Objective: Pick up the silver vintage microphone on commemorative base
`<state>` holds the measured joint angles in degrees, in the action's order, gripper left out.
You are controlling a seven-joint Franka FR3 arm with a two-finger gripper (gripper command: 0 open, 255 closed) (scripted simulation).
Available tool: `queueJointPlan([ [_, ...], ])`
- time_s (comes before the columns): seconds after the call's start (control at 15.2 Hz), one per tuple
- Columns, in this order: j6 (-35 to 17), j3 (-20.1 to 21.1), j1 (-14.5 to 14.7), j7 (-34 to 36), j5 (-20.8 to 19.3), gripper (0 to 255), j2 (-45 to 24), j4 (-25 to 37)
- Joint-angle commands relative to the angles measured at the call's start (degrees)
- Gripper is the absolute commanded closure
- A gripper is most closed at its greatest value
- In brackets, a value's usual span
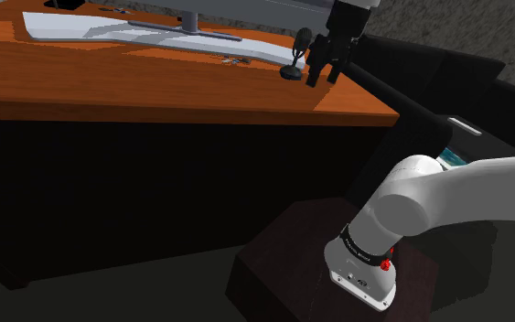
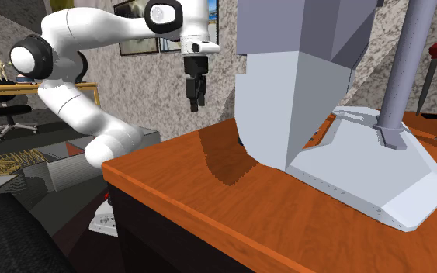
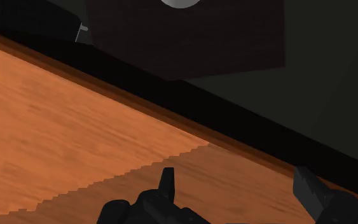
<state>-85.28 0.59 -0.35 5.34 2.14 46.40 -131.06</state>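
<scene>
- The microphone point(image 1: 297, 53), small with a rounded head on a short stem and a round base, renders dark rather than silver. It stands on the desk near the edge that faces the robot.
- It rises close to upright from its base, so its long axis runs nearly vertical.
- The all-black two-finger gripper point(image 1: 321, 78) hangs just beside it, on the shoulder view's right, pointing down. The microphone therefore lies toward that view's left, and my judgement is that a short sideways shift comes first.
- In the wrist view the gripper point(image 3: 234, 181) has its fingers spread wide apart with only bare wood between them; it holds nothing.
- The orange-brown wooden desk point(image 1: 109, 87) also carries a white angular monitor foot point(image 2: 379, 174).
- Below the desk edge sits the dark box stand point(image 1: 283, 265).
- Behind the arm are a grey mottled wall point(image 2: 154, 85) and a framed picture point(image 2: 135, 43).
</scene>
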Motion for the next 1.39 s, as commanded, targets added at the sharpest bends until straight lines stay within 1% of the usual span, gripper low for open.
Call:
queueJointPlan([
  [0.0, 0.00, 0.00, 0.00, 0.00, 0.00, 0, 0.00, 0.00],
  [0.59, 0.23, -2.35, -3.61, -0.71, -6.11, 0, -16.81, 17.78],
  [0.86, 1.68, -3.28, -4.94, -1.00, -8.38, 0, -24.40, 27.31],
  [1.12, 4.07, -4.23, -6.12, -1.45, -10.41, 0, -32.39, 38.28],
  [1.19, 4.51, -4.38, -6.29, -1.54, -10.68, 0, -33.62, 40.04],
  [1.32, 2.83, -4.40, -6.28, -1.31, -10.70, 0, -32.81, 37.55],
])
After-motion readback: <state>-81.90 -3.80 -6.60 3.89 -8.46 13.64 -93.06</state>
